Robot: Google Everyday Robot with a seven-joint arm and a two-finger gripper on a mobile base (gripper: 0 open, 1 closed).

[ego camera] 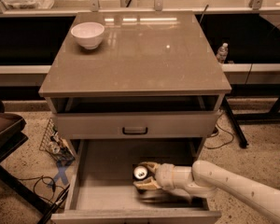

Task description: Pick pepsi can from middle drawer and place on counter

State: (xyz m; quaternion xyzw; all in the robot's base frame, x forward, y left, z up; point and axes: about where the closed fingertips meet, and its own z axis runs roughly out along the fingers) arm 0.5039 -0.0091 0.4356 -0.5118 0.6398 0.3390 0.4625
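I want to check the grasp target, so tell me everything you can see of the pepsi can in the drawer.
The pepsi can stands upright on the floor of the middle drawer, near its centre. From above, mostly its round silver top shows, with a sliver of dark side; no logo is visible. The gripper, inside the drawer, is right at it; whether they touch cannot be told.

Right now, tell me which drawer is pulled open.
The middle drawer, the lowest one, pulled out while the handled drawer above is shut. The open gripper straddles the pepsi can inside it.
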